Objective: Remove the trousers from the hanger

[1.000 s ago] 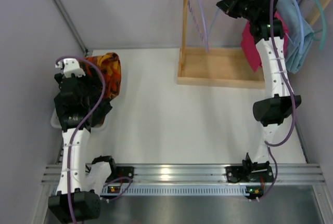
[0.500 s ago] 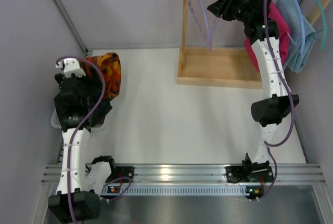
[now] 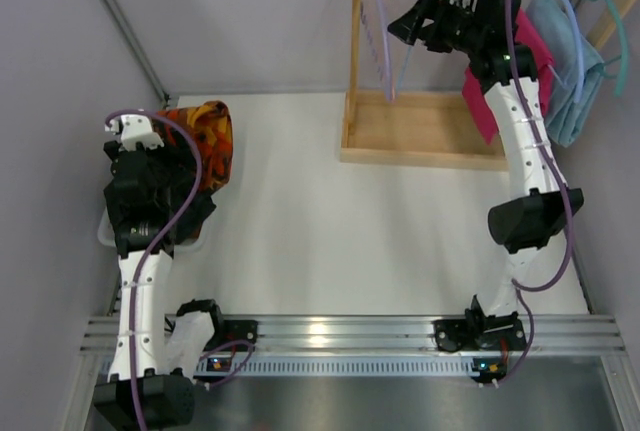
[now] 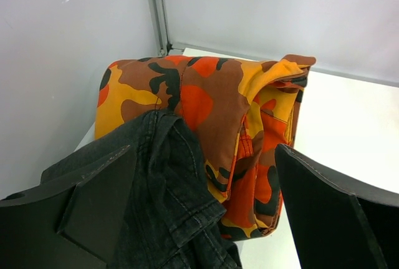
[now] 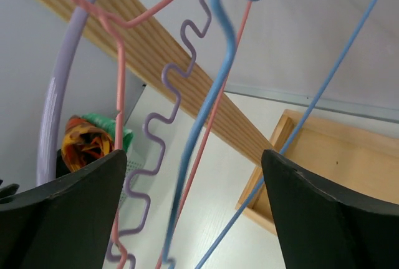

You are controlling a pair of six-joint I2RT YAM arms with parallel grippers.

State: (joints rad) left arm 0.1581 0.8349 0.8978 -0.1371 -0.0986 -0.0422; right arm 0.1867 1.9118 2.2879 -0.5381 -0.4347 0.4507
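A blue hanger (image 5: 215, 63) is hanging between the right gripper's (image 5: 193, 156) wide-apart fingers, a pink hanger (image 5: 120, 94) and a lilac hanger (image 5: 53, 94) dangling alongside, a wooden rail (image 5: 156, 47) behind.

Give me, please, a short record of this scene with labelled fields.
left pincer: open, over a pile of clothes
pile: orange camouflage trousers with a dark denim garment partly over them
right pincer: open, holding nothing, among bare hangers
hangers: lilac hanger, blue hanger, pink hanger
wooden rack: pink garment and light blue garment hang at its right end
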